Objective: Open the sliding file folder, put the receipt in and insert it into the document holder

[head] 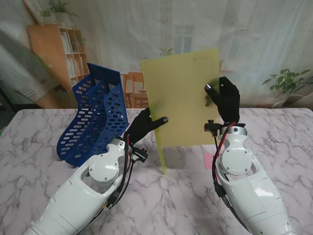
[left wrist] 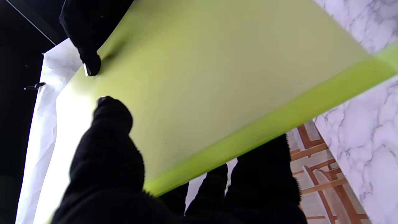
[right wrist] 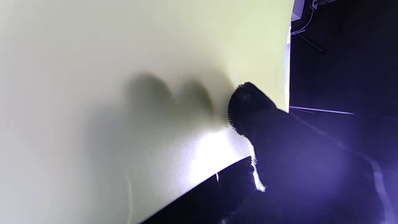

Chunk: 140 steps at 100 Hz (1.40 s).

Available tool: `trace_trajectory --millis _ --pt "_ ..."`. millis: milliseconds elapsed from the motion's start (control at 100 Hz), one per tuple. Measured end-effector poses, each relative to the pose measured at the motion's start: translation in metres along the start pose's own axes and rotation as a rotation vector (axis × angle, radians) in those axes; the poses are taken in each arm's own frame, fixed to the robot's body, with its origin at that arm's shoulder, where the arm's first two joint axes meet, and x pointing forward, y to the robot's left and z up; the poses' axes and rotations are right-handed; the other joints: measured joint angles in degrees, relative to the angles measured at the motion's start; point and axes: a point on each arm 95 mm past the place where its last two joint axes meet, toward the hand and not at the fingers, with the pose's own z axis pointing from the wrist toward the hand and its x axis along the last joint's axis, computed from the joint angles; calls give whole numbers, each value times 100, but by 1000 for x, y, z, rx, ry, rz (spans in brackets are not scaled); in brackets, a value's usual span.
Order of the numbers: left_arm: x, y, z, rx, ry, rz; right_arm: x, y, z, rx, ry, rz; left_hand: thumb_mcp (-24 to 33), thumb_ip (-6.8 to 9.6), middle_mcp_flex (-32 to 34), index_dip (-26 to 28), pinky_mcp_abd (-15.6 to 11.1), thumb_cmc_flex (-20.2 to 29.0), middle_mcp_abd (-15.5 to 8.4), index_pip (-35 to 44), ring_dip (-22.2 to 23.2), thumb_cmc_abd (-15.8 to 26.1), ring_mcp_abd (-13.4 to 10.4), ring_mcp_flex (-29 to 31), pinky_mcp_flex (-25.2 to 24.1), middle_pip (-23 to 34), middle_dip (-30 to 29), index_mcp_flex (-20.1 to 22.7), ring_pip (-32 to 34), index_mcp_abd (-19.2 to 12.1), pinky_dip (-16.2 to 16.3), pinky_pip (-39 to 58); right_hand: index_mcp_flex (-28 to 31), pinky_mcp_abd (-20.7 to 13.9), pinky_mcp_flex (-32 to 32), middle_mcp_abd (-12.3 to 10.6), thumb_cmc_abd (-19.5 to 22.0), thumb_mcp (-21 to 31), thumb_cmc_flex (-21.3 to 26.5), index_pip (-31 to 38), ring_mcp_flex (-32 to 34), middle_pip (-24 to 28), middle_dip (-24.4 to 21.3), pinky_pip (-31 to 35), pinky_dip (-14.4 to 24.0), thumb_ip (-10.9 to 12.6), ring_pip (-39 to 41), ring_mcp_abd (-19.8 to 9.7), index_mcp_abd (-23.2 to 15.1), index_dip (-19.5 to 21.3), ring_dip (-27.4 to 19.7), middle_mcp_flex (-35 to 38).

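Stand view. A translucent yellow-green plastic sliding file folder (head: 182,98) is held upright above the white marble-patterned bench (head: 44,142), between the two arms. The left robot hand (head: 145,126), gloved in black, is open around the folder's lower left edge, with one finger lying across the near face. The right robot hand (head: 224,101), also in a black glove, grips the folder's right edge higher up, thumb on the near face. A darker green spine bar (head: 162,157) runs down the folder's left side and sticks out under the sheet. The blue perforated plastic document holder (head: 93,113) stands on the bench at far left, just beside the left robot hand and apart from the folder. A small pink paper receipt (head: 208,160) lies flat on the bench, near the right wrist and under the folder's right corner.

Left wrist view. The folder (left wrist: 217,77) fills most of the frame, its bright green spine bar (left wrist: 279,121) crossing diagonally. The thumb of the left robot hand (left wrist: 174,186) presses on one face while the fingers (left wrist: 264,174) sit behind the spine, but the hand is not closed on the folder. A black fingertip of the right robot hand (left wrist: 88,59) touches the far edge.

Right wrist view. The folder (right wrist: 124,77) appears as a pale blurred sheet. The right robot hand (right wrist: 273,140) pinches its edge; finger shadows show through the plastic.
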Motion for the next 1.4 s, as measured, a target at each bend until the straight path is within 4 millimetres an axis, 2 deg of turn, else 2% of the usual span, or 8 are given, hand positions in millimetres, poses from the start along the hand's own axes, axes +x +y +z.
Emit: trace_trajectory --millis 230,540,750,910,1010,1170,1280,1400 --pt "7 -16 -1 58 46 15 -1 0 -2 4 -8 -12 -3 0 -127 -2 0 -136 4 -108 -75 -131 84 -441 -366 27 -65 0 -191 47 -1 -349 0 0 0 -3 4 0 0 -5 9 23 17 0 1 -1 130 -2 3 0 6 49" --pt "11 -27 -2 68 49 18 -2 -1 -4 0 -18 -6 -3 0 -273 8 2 -201 28 -338 -162 -184 71 -511 -441 7 -65 -155 -299 269 -5 -540 0 0 0 -10 4 0 0 -6 9 61 24 0 6 -1 130 -2 4 0 6 57" --pt "-4 -23 9 39 -35 6 -1 -2 -5 4 -25 18 -3 0 -416 -81 -2 -201 78 -669 -349 -248 66 -724 -545 -347 -295 -349 -441 385 -99 -828 0 0 0 -10 4 0 0 -6 9 72 24 0 11 -1 131 -2 7 0 6 57" --pt "-17 -15 15 34 -87 -20 0 -3 -7 13 -29 30 -3 0 -392 -68 -6 -195 -12 -680 -406 -249 41 -706 -475 -152 -274 -349 -441 383 -102 -828 0 0 0 -11 4 0 0 -6 9 72 24 0 16 -1 131 -2 7 0 6 57" --pt "-16 -10 17 28 -90 -53 -1 -3 -8 17 -34 33 0 0 247 72 -9 -55 -223 -489 -407 -247 -85 -278 -205 129 -115 -300 -441 176 -117 -690 0 0 0 -11 4 0 0 -6 9 72 24 0 18 -1 132 -2 7 0 6 57" --pt "-6 -2 16 4 -72 -97 -2 -4 -9 19 -39 31 318 0 2033 490 -11 821 -356 477 -363 269 -265 1042 700 594 177 760 -88 -25 93 144 0 0 0 -11 5 0 0 -6 9 72 24 -1 59 -1 132 -2 8 0 6 57" --pt "0 1 13 2 -66 -110 -4 -2 -10 10 -42 15 124 -15 3265 834 -1 1606 -361 1597 -206 283 -365 1930 1416 878 450 1530 421 62 145 862 -3 0 0 -11 15 0 0 -6 9 79 39 -1 60 -1 126 -2 8 0 6 57" --pt "3 4 9 -2 -74 -109 -8 0 -13 14 -58 -26 440 -15 3889 844 110 1852 -279 2504 -88 345 -318 2479 1957 1107 529 2136 917 97 145 1342 -17 0 -88 -11 15 -46 0 -6 9 79 -19 -22 60 -1 73 -3 10 0 -16 53"
